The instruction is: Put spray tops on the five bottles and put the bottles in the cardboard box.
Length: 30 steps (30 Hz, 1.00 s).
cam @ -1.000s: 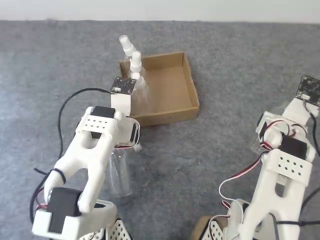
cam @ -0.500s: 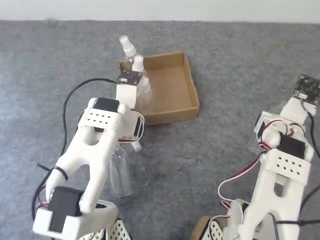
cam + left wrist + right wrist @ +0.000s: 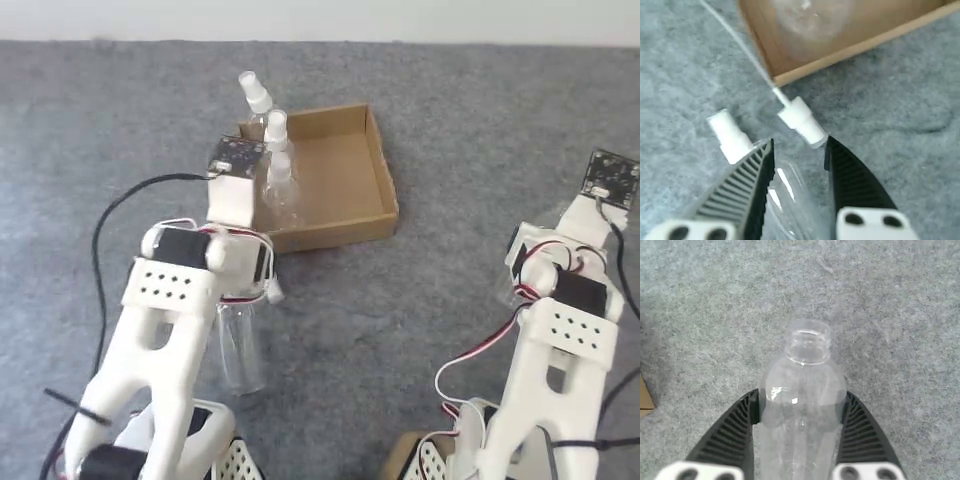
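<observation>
The cardboard box (image 3: 372, 160) sits at the table's middle back, and capped bottles (image 3: 279, 185) with white spray tops (image 3: 274, 124) stand in its left part. My left gripper (image 3: 799, 142) is open above a clear bottle (image 3: 790, 192) lying on the carpet (image 3: 240, 350) in front of the box. Two loose spray tops (image 3: 801, 120) (image 3: 729, 135) lie just past its fingertips, one trailing a thin tube. At the right, my right gripper (image 3: 801, 396) is shut on an upright clear bottle (image 3: 807, 375) with an open neck.
Grey carpet (image 3: 450, 120) covers the table. The box's front corner (image 3: 775, 75) is close beyond the left fingertips. A black cable (image 3: 110, 250) loops beside the left arm. Open carpet lies between the two arms.
My left arm has risen near the box's front edge, leaving a capped bottle standing inside. The right arm has barely moved.
</observation>
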Tool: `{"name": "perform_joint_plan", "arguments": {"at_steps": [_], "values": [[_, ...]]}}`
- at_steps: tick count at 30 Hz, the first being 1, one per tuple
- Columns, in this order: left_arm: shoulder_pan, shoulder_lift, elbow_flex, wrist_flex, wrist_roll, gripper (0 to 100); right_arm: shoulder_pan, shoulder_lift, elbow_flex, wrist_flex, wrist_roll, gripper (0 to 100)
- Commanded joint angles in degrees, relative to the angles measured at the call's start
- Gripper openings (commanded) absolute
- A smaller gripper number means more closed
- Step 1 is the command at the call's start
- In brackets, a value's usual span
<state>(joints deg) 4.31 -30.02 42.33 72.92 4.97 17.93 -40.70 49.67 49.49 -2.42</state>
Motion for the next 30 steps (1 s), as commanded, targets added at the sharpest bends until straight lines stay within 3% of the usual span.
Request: {"name": "perform_joint_plan", "arguments": {"at_steps": [1,10,19,30], "values": [[-4.9,-3.2,-0.1,-1.7,-0.2,15,-0.3,-2.0,-0.4,-1.0,1.1,5.2],[-16.6,-3.2,5.9,-16.8,-2.8,15,-0.3,-2.0,-0.4,-0.9,1.1,5.2],[-16.7,0.5,10.0,-29.8,-1.1,15,-0.3,-2.0,-0.4,-0.9,1.1,5.2],[-13.9,21.4,-7.9,-23.8,15.3,15,-0.4,-2.0,-0.4,-1.0,1.1,5.2]]}}
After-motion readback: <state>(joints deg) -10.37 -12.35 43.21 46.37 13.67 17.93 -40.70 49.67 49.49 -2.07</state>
